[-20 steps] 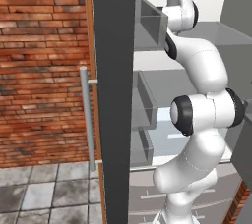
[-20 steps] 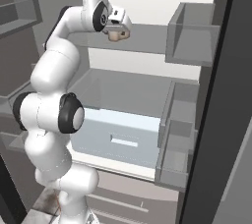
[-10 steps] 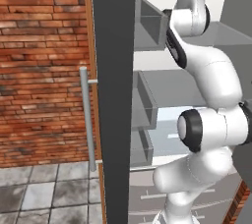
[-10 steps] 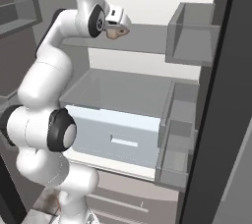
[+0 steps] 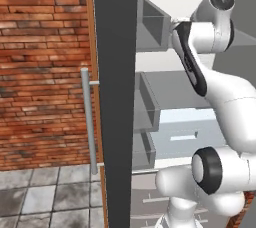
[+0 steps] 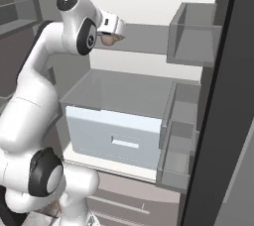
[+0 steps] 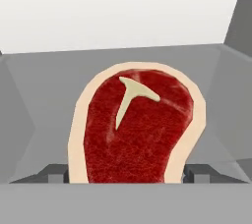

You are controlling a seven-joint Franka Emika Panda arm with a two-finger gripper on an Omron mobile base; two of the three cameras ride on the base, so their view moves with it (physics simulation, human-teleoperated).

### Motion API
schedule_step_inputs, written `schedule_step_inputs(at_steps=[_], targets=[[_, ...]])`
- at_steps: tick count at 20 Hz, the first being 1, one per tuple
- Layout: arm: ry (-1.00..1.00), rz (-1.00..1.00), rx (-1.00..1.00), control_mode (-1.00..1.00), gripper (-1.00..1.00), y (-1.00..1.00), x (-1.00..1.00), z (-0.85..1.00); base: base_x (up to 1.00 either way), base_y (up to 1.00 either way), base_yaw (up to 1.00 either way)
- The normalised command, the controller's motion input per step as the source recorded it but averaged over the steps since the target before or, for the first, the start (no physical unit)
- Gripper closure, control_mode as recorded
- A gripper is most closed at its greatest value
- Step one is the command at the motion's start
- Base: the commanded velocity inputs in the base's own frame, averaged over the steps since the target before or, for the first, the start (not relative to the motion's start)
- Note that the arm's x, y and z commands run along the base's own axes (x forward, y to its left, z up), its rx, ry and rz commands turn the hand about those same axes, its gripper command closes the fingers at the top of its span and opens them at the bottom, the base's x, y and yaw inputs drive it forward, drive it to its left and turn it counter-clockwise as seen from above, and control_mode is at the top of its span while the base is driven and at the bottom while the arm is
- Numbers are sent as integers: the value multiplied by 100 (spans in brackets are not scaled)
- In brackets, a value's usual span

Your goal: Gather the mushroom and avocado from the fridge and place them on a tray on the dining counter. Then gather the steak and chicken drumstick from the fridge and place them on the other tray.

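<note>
1. The lower end of the steak (image 7: 138,129) is cut off at the bottom of the hand view, between the two dark finger tips (image 7: 199,173), of which only the tops are seen.
2. In the right base view, the gripper (image 6: 112,35) at upper left is largely hidden behind the white hand; the steak between its jaws shows as a tan lump.
3. The fridge (image 5: 116,97) is cut off by the top and bottom edges of the left base view.

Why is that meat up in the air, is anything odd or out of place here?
Nothing looks spilled or broken. The steak sits between the fingers of the robot's hand, level with the upper shelf of the open fridge. Seen from the base it is just a small tan-edged lump at the hand.
</note>
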Motion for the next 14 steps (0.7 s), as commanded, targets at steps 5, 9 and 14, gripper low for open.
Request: schedule_step_inputs(at_steps=[5, 9, 14], targets=[[0, 0, 1, -100, 100, 0, -95, 35, 0, 0, 0], [0, 0, 1, -100, 100, 0, -100, 7, 0, 0, 0], [-1, 0, 1, -100, 100, 0, -100, 0, 0, 0, 0]])
